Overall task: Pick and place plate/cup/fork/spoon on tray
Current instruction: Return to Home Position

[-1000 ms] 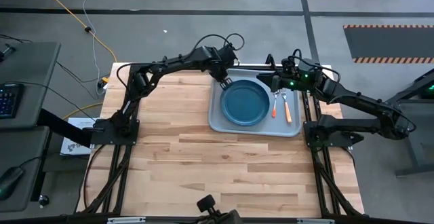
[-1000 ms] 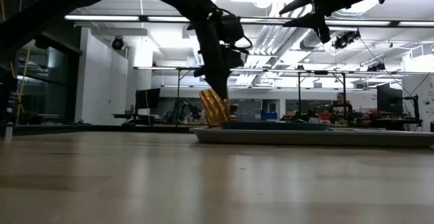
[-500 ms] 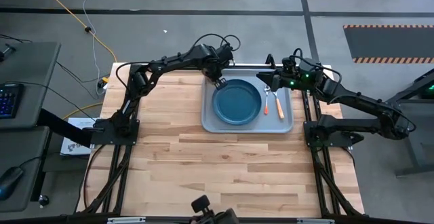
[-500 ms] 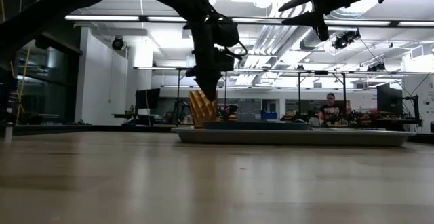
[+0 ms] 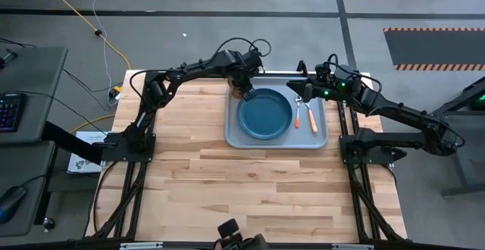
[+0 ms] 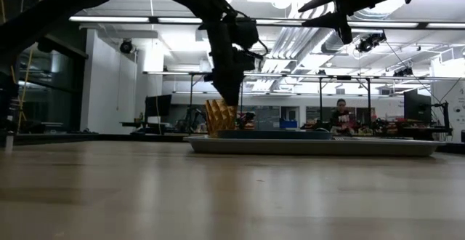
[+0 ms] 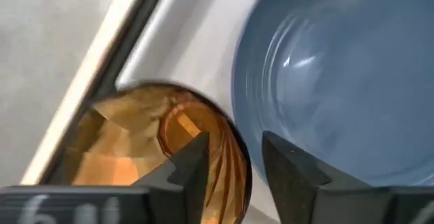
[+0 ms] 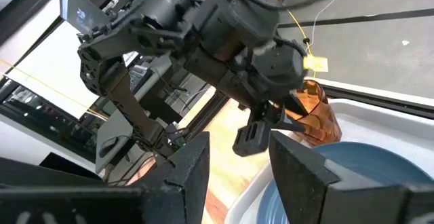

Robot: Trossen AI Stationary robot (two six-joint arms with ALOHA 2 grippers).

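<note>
The amber cup (image 5: 245, 94) stands upright on the far left corner of the grey-blue tray (image 5: 318, 138), beside the blue plate (image 5: 265, 114). My left gripper (image 7: 236, 144) is open right above the cup. One finger (image 7: 193, 166) reaches inside the cup and the other (image 7: 288, 173) stands outside, over the plate's edge. I cannot see either touching the cup wall. The fork and spoon (image 5: 306, 117), both orange-handled, lie side by side on the tray right of the plate. I cannot tell which is which. My right gripper (image 5: 301, 92) hovers open above the tray's far right part.
The tray (image 6: 312, 146) lies at the far middle of the wooden table, with bare wood (image 5: 227, 189) on its near side. The left arm (image 8: 224, 34) stretches across close to my right gripper. A person (image 6: 340, 116) is in the room behind.
My left gripper has opened to release the cup. The tray has slid left and turned square to the table. The cup, tilted a second ago, now stands upright on the tray, with the gripper over it.
</note>
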